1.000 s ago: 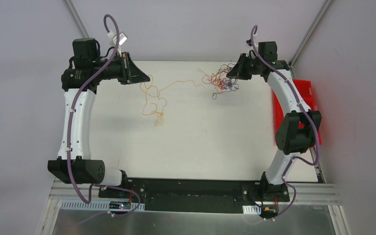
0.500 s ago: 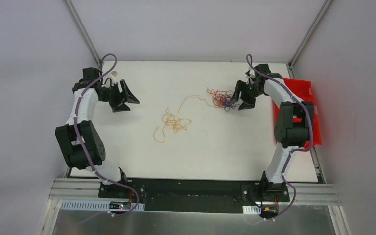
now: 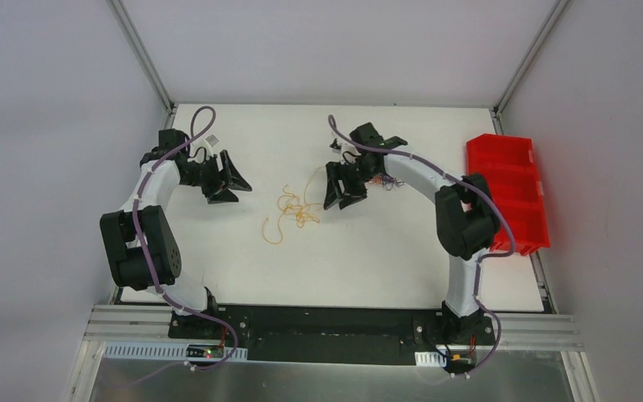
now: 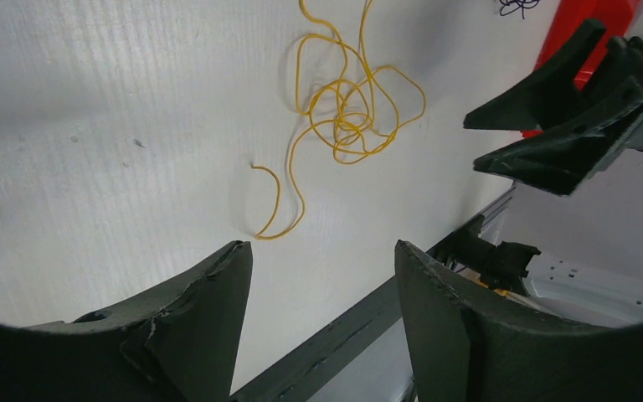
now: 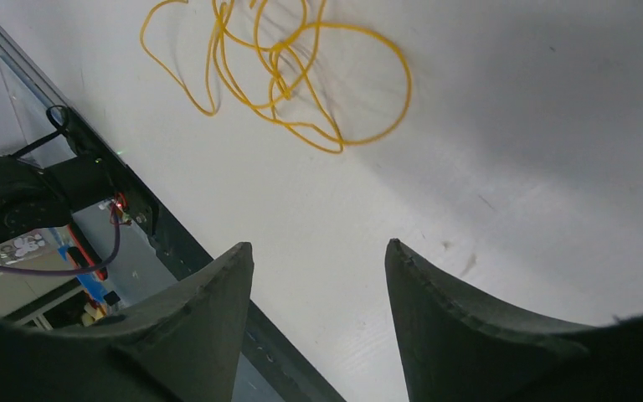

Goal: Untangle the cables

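Cables [image 5: 278, 84] ahead of right gripper [image 5: 316, 245], apparently untouched.

In the top view the multicoloured tangle [image 3: 383, 179], at two o'clock from the yellow cable [image 3: 297, 209], lay largely hidden behind the right arm [image 3: 414, 172], its strands too thin to tell apart. In the left wrist view the top edge cut off a purple wire [image 4: 516, 7] at one o'clock and the yellow cable at twelve. There the right gripper [image 4: 471, 144] covered part of the red bin [image 4: 568, 25].
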`<state>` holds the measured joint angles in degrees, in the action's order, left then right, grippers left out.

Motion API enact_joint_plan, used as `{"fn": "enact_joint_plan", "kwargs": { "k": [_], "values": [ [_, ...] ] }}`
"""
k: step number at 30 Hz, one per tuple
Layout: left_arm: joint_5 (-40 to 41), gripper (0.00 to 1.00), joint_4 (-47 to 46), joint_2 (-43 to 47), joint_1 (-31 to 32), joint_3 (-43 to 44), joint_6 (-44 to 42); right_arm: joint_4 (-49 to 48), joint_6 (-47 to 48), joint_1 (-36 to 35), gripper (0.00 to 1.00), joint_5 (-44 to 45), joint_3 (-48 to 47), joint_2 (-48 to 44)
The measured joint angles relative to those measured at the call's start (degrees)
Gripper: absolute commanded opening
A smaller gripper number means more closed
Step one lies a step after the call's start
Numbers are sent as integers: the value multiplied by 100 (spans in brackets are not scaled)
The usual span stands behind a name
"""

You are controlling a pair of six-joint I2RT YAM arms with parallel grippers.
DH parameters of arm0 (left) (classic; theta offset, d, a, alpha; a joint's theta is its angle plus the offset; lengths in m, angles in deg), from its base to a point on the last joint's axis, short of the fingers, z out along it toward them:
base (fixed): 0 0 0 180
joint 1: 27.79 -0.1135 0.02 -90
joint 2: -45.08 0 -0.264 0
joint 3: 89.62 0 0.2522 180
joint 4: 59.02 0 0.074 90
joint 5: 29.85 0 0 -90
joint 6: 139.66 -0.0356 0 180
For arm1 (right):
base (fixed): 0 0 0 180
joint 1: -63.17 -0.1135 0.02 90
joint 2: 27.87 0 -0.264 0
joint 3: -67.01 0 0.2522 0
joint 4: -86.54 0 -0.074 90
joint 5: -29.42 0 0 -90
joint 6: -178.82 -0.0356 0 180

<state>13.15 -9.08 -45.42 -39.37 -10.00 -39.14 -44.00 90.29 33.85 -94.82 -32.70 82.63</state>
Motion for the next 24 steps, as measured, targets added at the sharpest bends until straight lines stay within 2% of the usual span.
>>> {"fn": "enact_joint_plan", "kwargs": {
  "k": [5, 16, 17, 18, 19, 21, 22, 24],
  "values": [
    [-50, 64, -37, 39, 28, -15, 85, -59, 249, -579, 62, 184, -455, 715],
    [-92, 63, -96, 74, 28, 48, 216, -732, 970, -1296, 64, 940, -466, 1115],
    [-92, 63, -107, 76, 28, 55, 219, -857, 1045, -1353, 60, 1040, -466, 1115],
    [-92, 63, -111, 76, 28, 55, 219, -944, 1108, -1390, 52, 1128, -466, 1115],
    [-92, 63, -109, 76, 28, 55, 219, -1054, 1200, -1445, 38, 1246, -461, 1115],
    [-92, 63, -111, 76, 28, 55, 219, -1174, 1410, -1537, 4, 1453, -455, 1123],
    [-90, 63, -111, 81, 28, 55, 221, -1185, 1493, -1576, 0, 1513, -452, 1145],
    [-85, 63, -109, 101, 28, 55, 221, -1115, 1609, -1631, 0, 1530, -452, 1178]
  ]
}}
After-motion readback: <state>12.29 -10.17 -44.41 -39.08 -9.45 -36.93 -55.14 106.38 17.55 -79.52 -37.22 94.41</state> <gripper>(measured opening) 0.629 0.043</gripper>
